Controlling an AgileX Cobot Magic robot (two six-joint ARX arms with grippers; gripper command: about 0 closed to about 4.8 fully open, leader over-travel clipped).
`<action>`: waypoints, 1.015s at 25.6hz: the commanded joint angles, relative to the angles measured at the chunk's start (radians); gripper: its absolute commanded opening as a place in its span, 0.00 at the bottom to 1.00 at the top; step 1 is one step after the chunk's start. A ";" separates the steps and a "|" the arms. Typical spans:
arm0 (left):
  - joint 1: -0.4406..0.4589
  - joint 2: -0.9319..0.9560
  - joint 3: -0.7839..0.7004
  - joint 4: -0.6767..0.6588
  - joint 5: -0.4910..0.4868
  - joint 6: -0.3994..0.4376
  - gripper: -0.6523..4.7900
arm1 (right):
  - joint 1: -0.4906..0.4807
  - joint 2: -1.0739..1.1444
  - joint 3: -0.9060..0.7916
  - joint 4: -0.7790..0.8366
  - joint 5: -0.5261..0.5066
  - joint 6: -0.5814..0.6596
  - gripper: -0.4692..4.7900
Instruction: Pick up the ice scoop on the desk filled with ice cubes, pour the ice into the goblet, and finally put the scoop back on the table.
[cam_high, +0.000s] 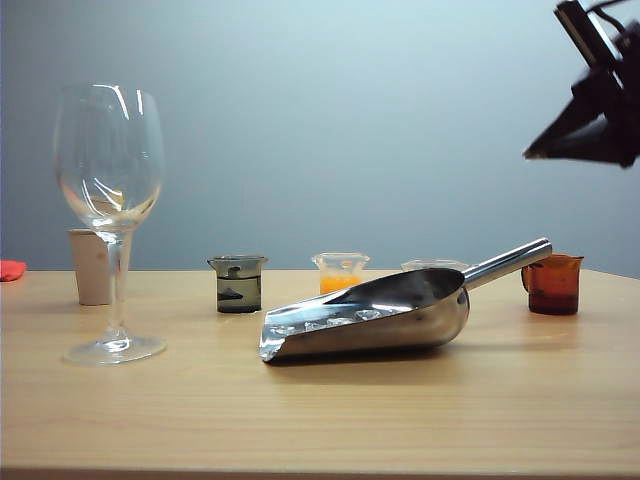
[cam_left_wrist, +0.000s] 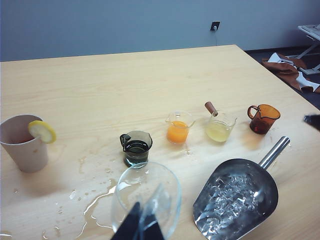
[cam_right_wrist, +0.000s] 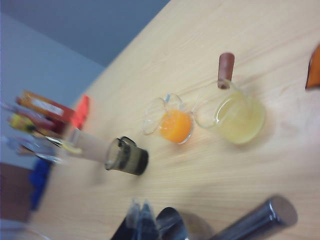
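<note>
Seen across the pale light-wood counter (cam_high: 420, 420), left to right: one small red item (cam_high: 11, 269) at the far edge; one beige paper cup (cam_high: 90, 265) with one lemon slice (cam_left_wrist: 42, 131) on its rim; one tall clear stemmed goblet (cam_high: 108, 200), upright and without ice. Behind, four small glass beakers: dark liquid (cam_high: 238, 284), orange (cam_high: 340, 272), pale yellow (cam_left_wrist: 220, 128), amber-brown (cam_high: 552, 284). In front of them, one large shiny stainless-steel ice scoop (cam_high: 390, 315) lying on the counter, mouth leftward, tubular handle angled up to the right, several clear ice cubes (cam_high: 330, 322) inside, too many to count. Spilled water (cam_left_wrist: 95, 207) around the goblet's foot.

Left fingers (cam_left_wrist: 138, 226) together above the goblet's rim, holding nothing. Right gripper (cam_right_wrist: 138, 220), fingers together and empty, just above the scoop's handle end.
</note>
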 joint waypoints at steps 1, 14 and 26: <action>0.000 0.004 0.004 0.020 0.002 0.008 0.11 | 0.000 -0.003 -0.079 0.203 -0.008 0.153 0.09; 0.000 0.012 0.004 0.019 0.005 0.008 0.11 | 0.007 0.097 -0.241 0.387 -0.018 0.351 0.62; 0.000 0.012 0.004 0.019 0.013 0.008 0.11 | 0.007 0.301 -0.237 0.565 -0.022 0.351 0.64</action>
